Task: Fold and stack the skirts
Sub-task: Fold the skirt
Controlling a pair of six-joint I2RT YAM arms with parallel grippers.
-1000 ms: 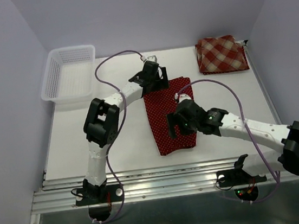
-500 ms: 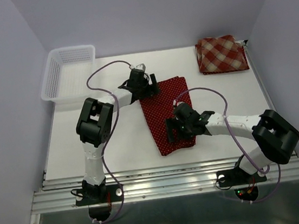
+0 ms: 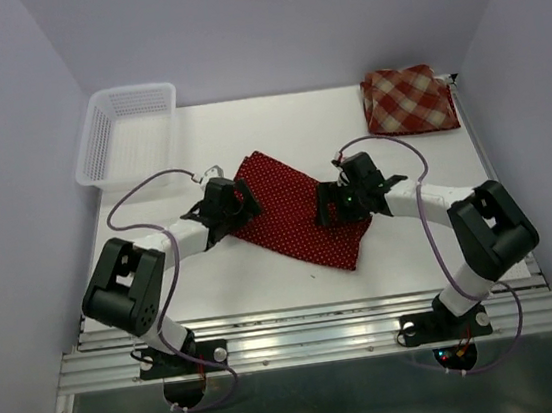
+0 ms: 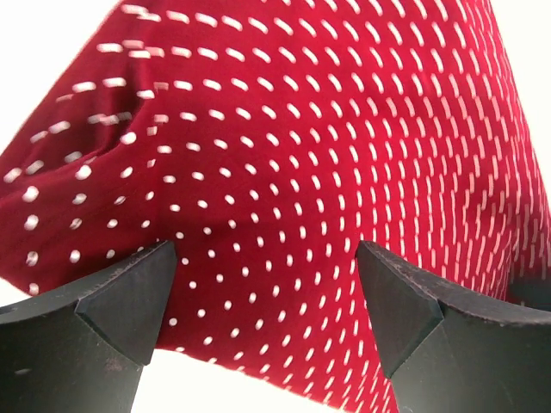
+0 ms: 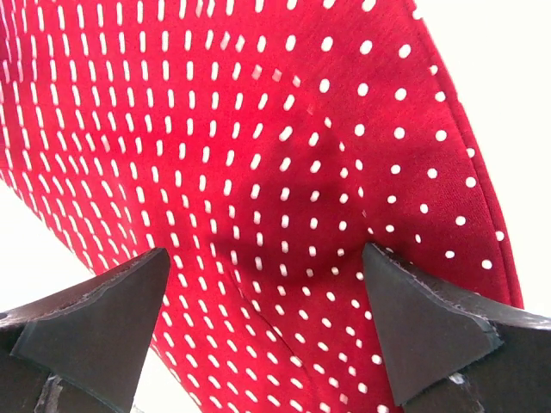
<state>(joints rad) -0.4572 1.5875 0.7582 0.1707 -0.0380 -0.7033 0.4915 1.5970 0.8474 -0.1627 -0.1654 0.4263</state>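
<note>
A dark red polka-dot skirt (image 3: 292,210) lies flat and slanted in the middle of the white table (image 3: 214,275). It fills the left wrist view (image 4: 301,138) and the right wrist view (image 5: 258,146). My left gripper (image 3: 235,203) is open at the skirt's left edge, its fingers spread over the cloth (image 4: 267,292). My right gripper (image 3: 331,205) is open over the skirt's right part (image 5: 267,292). A folded red-and-tan plaid skirt (image 3: 408,100) lies at the back right corner. I see no second polka-dot skirt apart from this one.
A white plastic mesh basket (image 3: 128,134) stands at the back left corner. Purple cables loop over both arms. Grey walls close in the left, back and right sides.
Both arms swung down, the left one also outward, and the polka-dot skirt turned from upright to slanted, with its top end now pointing back-left. The plaid skirt and basket have not moved.
</note>
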